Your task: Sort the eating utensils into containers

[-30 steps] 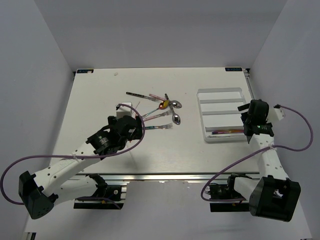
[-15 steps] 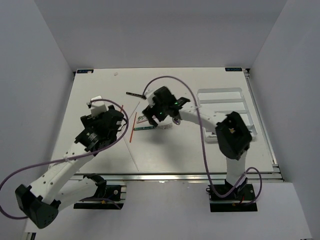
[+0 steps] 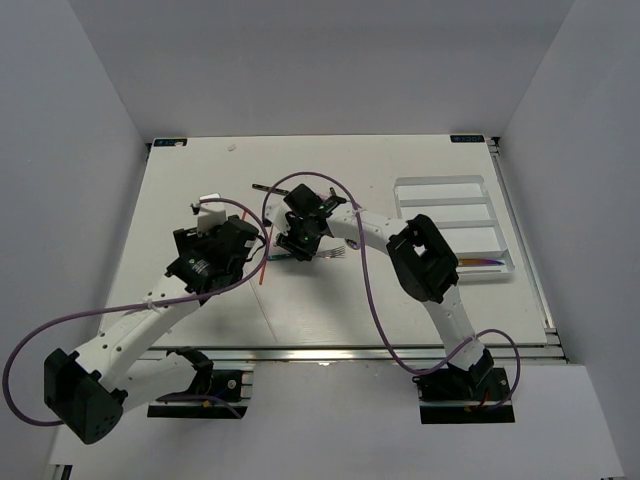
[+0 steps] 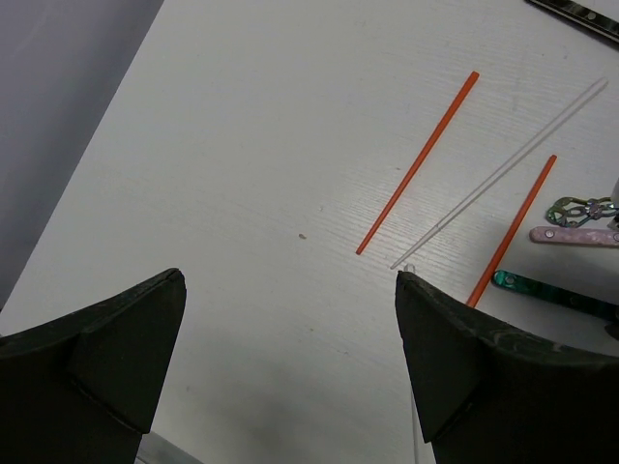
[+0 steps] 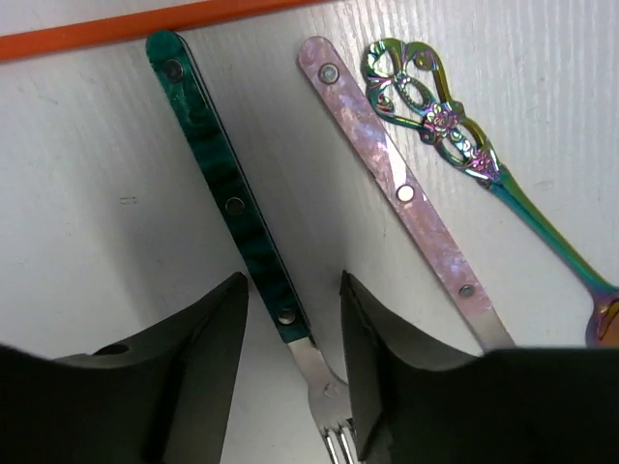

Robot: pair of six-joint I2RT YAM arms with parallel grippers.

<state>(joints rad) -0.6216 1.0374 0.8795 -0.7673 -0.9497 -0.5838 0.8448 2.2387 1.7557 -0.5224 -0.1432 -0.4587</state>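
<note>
Along the right edge of the table (image 3: 200, 180) sits the white tray (image 3: 440, 180), with one iridescent utensil (image 3: 482, 262) in its nearest compartment. At mid-table the right gripper (image 5: 292, 280) hangs low, its jaws apart and straddling the teal-handled fork (image 5: 227, 188) where the handle meets the neck. Nearer the left edge, the left gripper (image 4: 288, 280) hovers wide apart and holds nothing. The handle looks off-centre in the gap, so centre it first. Then close squarely on the flat sides and lift straight up, clear of the pink-handled utensil (image 5: 397, 184) and the orange chopstick (image 5: 145, 29) beside it.
</note>
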